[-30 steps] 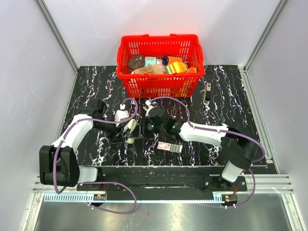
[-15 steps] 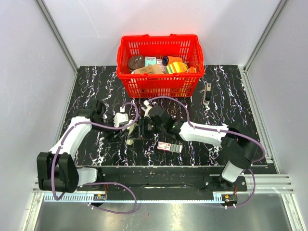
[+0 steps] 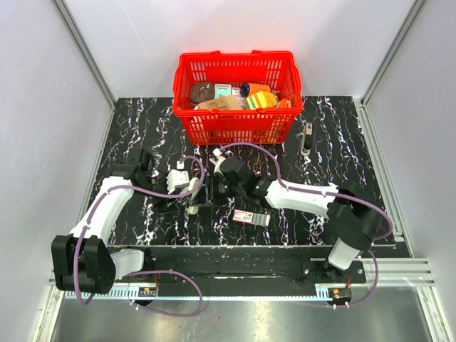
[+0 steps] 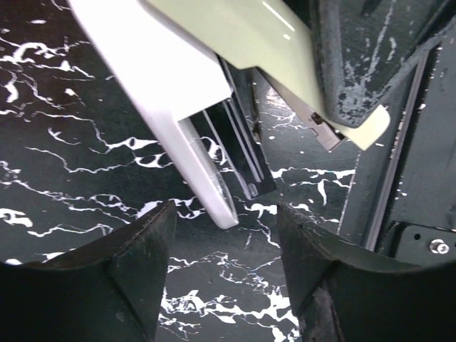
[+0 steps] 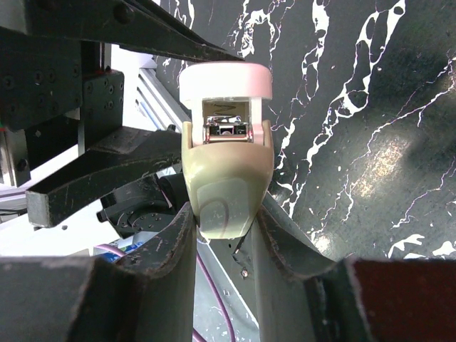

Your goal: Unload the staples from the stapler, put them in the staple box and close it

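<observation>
The cream-white stapler is at the table's middle, between both grippers. In the right wrist view my right gripper is shut on the stapler's cream body, whose open front end with the metal staple channel faces the camera. In the left wrist view the stapler is hinged open: a white arm slants down to a tip just above my left gripper, which is open and holds nothing. In the top view the left gripper and right gripper meet at the stapler.
A red basket with several items stands at the back of the black marbled table. A flat red-white-green little box lies just in front of the right gripper. A small dark tool lies right of the basket.
The left arm's forearm has swung a little to the left and lower while its gripper stays at the stapler. The right gripper has kept its hold on the stapler.
</observation>
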{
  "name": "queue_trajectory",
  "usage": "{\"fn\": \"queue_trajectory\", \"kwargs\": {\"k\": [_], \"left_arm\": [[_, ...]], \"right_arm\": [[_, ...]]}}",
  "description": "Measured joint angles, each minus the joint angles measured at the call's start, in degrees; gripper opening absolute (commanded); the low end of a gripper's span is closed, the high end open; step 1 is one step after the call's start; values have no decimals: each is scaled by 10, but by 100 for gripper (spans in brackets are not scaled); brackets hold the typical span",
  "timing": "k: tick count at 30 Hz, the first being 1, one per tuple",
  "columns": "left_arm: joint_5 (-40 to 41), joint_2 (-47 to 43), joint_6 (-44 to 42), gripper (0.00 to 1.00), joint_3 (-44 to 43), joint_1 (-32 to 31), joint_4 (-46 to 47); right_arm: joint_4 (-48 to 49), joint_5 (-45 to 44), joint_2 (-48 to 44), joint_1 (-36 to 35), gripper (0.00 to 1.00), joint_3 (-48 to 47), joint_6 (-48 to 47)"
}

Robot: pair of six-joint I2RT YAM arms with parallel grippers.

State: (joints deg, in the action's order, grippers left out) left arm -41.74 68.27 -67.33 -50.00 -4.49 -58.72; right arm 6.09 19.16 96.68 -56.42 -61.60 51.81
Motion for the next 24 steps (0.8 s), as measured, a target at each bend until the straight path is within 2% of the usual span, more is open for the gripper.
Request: {"fn": "queue_trajectory", "kwargs": {"k": [4,8,15,24], "left_arm": [[-1,-5,19,57,0,0,27],[-1,-5,34,49,0,0,49],[0,-5,36,27,0,0,57],[5,-4,37,21,0,2,61]], "right_arm": [[0,0,0,0,0,0,0],[1,3,0,0,0,0,1],[5,5,0,5,0,0,9],[11,15,10,7,0,-9,15]]}}
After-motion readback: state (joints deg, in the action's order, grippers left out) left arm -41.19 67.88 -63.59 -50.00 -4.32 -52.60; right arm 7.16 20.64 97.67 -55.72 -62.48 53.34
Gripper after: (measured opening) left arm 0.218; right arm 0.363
